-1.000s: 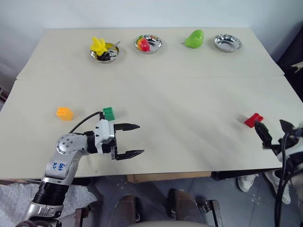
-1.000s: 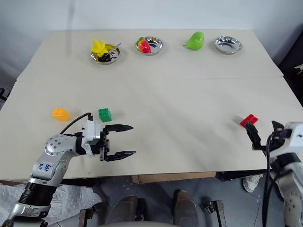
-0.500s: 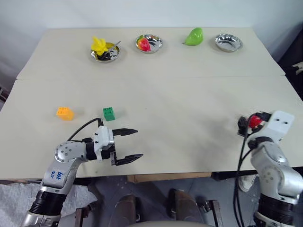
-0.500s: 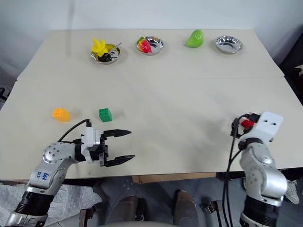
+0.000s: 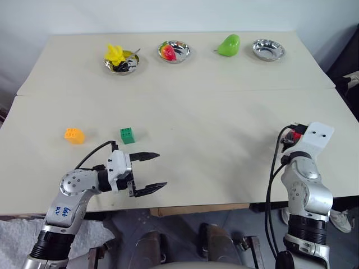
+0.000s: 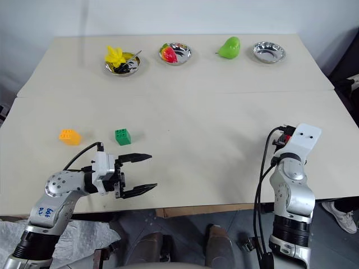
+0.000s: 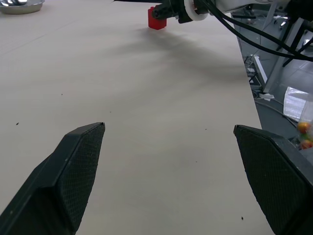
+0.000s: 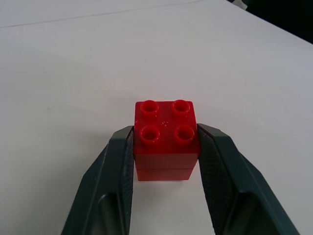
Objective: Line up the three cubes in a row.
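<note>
Cubes for the row, three studded plastic blocks, lie on the pale beige table (image 5: 224, 106); we see the small orange studded block (image 5: 74, 135) and the small green studded block (image 5: 127, 135) near one another toward our left, while the small red studded block (image 8: 166, 139) sits well apart near the right edge. Our right gripper (image 8: 166, 161) pinches the red block, one black finger pressed to each side, seemingly so it can be carried toward the other two; our left gripper (image 5: 148, 172) hovers spread wide just in front of the green block, holding nothing. Between the red block and the green one the tabletop lies bare, giving free passage; the steel bowls (image 5: 268, 49), green pear-shaped fruit (image 5: 229, 45) and yellow spiky toy (image 5: 115, 53) stand far back.
</note>
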`<state>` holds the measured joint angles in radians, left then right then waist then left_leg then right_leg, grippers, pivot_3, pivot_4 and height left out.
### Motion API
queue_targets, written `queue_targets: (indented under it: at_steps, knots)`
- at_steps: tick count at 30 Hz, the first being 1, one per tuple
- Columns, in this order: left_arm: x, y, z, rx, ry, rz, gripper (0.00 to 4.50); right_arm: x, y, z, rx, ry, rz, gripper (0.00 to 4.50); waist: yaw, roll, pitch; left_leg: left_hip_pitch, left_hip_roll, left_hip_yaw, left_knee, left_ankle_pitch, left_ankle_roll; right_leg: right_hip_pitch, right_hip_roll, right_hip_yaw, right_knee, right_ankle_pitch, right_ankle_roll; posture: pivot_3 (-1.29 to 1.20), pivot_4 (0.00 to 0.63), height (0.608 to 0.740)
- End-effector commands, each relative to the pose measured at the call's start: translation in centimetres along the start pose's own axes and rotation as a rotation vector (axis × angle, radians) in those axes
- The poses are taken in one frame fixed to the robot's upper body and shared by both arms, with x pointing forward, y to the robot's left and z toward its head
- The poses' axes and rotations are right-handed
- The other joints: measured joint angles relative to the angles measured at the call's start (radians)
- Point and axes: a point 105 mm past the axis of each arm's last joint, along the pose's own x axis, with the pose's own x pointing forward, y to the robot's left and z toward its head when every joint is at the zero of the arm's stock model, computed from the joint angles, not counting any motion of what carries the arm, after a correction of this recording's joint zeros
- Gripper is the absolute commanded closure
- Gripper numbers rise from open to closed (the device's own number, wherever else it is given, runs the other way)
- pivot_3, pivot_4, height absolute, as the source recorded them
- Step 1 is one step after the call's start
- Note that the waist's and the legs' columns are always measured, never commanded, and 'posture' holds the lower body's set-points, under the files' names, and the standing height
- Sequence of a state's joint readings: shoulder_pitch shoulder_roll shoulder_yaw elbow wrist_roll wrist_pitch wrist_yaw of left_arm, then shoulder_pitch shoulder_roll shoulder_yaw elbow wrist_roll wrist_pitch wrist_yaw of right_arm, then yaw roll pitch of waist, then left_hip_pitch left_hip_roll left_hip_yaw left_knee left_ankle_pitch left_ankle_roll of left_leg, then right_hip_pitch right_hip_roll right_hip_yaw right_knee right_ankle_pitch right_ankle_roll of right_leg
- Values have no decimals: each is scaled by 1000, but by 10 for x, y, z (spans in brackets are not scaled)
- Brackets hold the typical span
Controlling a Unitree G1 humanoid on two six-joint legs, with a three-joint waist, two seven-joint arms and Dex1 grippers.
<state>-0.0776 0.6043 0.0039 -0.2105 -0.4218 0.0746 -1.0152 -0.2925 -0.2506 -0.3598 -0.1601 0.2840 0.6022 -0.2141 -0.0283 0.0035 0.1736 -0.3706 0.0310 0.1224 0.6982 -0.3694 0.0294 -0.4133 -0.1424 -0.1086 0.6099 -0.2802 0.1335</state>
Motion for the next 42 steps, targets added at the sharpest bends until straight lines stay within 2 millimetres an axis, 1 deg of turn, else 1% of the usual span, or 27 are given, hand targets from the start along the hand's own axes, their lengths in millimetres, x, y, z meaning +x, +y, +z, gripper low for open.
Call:
queue_targets:
  at_steps: [1,2,3,4,6,7,9,11,13,16,20,23,26,27,31,37,40,41,42]
  knots:
    - [-5,3,11,44,-19,31,0,-13,53,22,14,-25,473,3014,-4,0,0,0,0,0,0,0,0,0,0,0,0,0,0,0,150,740]
    - [-6,4,10,42,-17,36,0,-21,67,28,-20,-35,635,3014,-4,1,1,0,0,0,0,0,0,0,0,0,-1,0,0,0,150,740]
    - [-7,4,10,41,-16,38,0,-27,73,31,-45,-39,733,3014,-4,2,1,0,0,0,0,0,0,0,1,1,-1,0,0,0,150,740]
    - [-7,5,9,40,-17,42,0,-34,89,40,-112,-37,954,3014,-1,2,1,0,0,1,-1,0,0,0,1,1,-1,0,0,0,150,740]
    - [-6,7,10,36,-23,52,0,-46,104,48,-240,-27,1258,3014,0,3,2,0,0,0,0,0,0,0,1,0,-1,0,0,0,150,740]
    - [-6,9,10,34,-26,57,0,-49,107,48,-299,-22,1360,3014,0,3,2,0,0,1,0,0,2,0,-1,1,-2,1,2,0,150,740]
    - [-6,9,11,32,-29,60,0,-51,112,44,-389,-25,1495,3014,1,3,2,0,0,1,1,0,3,1,-2,1,-3,2,3,0,150,740]
    - [-8,8,11,34,-22,63,0,-48,116,31,-544,-14,1635,3014,0,2,2,1,0,0,0,0,3,2,-2,-1,-3,1,3,0,150,740]
    - [-10,8,11,36,-19,70,0,-45,117,21,-640,10,1731,3014,0,2,2,0,-1,0,0,0,3,2,-2,-1,-4,1,3,0,150,740]
    - [-11,9,13,38,-17,82,0,-35,118,13,-692,53,1755,3014,0,1,2,0,-1,0,0,0,3,2,-2,-2,-4,1,3,0,150,740]
    - [-16,6,13,40,-8,103,0,-26,113,4,-839,80,1786,3014,-4,2,2,0,-1,0,1,0,3,2,-3,-2,-4,1,3,0,150,740]
    - [-18,5,13,38,-4,113,0,-23,117,9,-817,69,1790,3014,-2,2,2,0,0,-1,1,0,3,3,-3,-3,-4,1,3,0,150,740]
    - [-20,4,13,37,-1,122,0,-22,125,20,-820,-31,1795,3014,-4,2,2,0,0,-1,2,0,3,4,-3,-3,-4,1,3,0,150,740]
    - [-21,5,13,36,0,124,0,-23,126,20,-814,-24,1805,3014,-5,2,2,0,0,-1,1,0,3,3,-3,-3,-4,1,3,0,150,740]
    - [-24,8,15,40,5,124,0,-23,126,14,-859,-2,1823,3014,-4,2,2,0,0,-2,1,0,2,3,-3,-4,-3,1,3,0,150,740]
    - [-29,14,19,60,17,127,0,-22,124,4,-849,69,1823,3014,-5,2,2,0,0,-2,1,0,2,4,-3,-4,-3,1,3,0,150,740]
    - [-31,14,19,59,24,127,0,-20,124,4,-821,97,1813,3014,-5,2,2,1,1,-2,1,0,2,4,-3,-3,-3,1,3,0,150,740]
    - [-32,13,18,57,27,125,0,-19,126,6,-828,63,1802,2664,-5,2,2,1,1,-2,1,0,2,4,-3,-4,-3,1,3,0,150,740]
    - [-32,12,17,56,30,126,0,-19,125,8,-812,75,1800,2282,-5,2,2,1,0,-2,1,1,2,4,-3,-3,-3,1,3,0,150,740]
